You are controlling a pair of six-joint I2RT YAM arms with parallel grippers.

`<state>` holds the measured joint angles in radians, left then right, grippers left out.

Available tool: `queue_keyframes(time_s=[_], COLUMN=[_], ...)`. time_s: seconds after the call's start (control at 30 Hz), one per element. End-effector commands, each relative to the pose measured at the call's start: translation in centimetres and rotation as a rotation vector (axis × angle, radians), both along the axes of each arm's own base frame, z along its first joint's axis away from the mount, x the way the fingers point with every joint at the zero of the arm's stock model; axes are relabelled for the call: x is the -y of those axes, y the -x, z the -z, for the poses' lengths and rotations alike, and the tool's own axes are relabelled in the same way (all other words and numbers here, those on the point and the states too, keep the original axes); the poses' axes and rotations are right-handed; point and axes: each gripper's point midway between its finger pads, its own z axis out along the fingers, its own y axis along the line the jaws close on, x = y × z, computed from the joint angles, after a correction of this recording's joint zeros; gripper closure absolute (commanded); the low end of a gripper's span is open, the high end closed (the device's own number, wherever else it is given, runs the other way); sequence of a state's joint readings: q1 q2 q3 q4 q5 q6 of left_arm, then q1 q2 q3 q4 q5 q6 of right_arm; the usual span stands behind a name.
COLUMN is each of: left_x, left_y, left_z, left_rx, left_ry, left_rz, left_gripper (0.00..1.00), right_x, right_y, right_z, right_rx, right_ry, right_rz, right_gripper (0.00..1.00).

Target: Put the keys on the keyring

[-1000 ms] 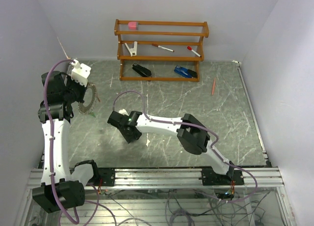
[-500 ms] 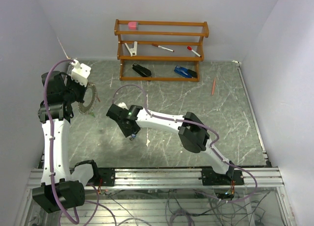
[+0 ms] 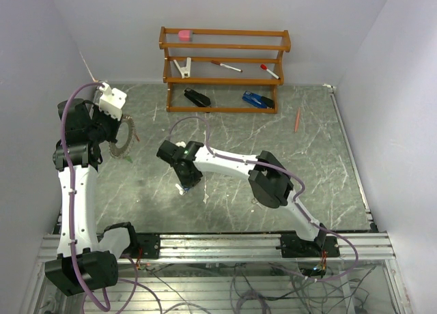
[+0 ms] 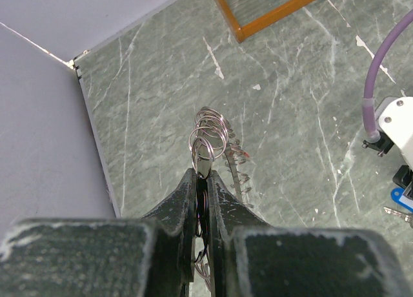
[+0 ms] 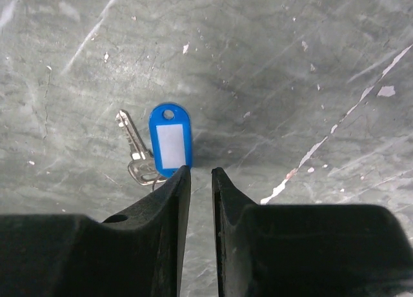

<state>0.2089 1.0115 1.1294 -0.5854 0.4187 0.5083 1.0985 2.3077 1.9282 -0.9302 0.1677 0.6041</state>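
My left gripper point(image 4: 204, 173) is shut on the keyring point(image 4: 208, 137), a thin silvery ring with a toothed rim, and holds it above the table at the far left point(image 3: 123, 139). A silvery key point(image 5: 133, 150) with a blue oblong tag point(image 5: 171, 141) lies flat on the table. My right gripper point(image 5: 201, 169) hovers low over the table with its jaws a narrow gap apart and empty. The blue tag lies just beyond its left fingertip point(image 5: 182, 174). In the top view the right gripper point(image 3: 185, 183) is left of the middle. Another key partly shows beside the right arm.
A wooden rack point(image 3: 224, 72) stands at the back with a pink block, a white clip, red-capped pens, a black item and a blue item. An orange pencil point(image 3: 298, 119) lies at the back right. A small pale object point(image 3: 207, 199) lies right of the right gripper.
My right wrist has shifted a little to the right and turned over the table. The left arm and the keyring have not moved.
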Motion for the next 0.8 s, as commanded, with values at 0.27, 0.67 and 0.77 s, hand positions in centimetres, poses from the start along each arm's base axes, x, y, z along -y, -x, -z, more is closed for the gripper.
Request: queue_keyframes(time_s=[0.27,0.67,0.77], left_x=[-0.4,-0.3,-0.3], left_y=[-0.3,-0.3,-0.4], left_z=[-2.5,-2.3,-2.3], left_rx=[0.1,0.098,0.099], left_ry=[-0.036,-0.021,-0.012], left_rz=[0.001,0.001,-0.005], left_gripper=[0.93,0.93,0.93], right_x=[0.6,2.1,1.5], right_y=[-1.6,2.1,2.4], right_z=[-4.0,-8.2,-7.9], right_rx=[0.123,0.289,0.343], right_ry=[0.004,-0.376,-0.432], right_rz=[-0.053,-0.909,-1.041], right_gripper=[0.64,0.62,0.61])
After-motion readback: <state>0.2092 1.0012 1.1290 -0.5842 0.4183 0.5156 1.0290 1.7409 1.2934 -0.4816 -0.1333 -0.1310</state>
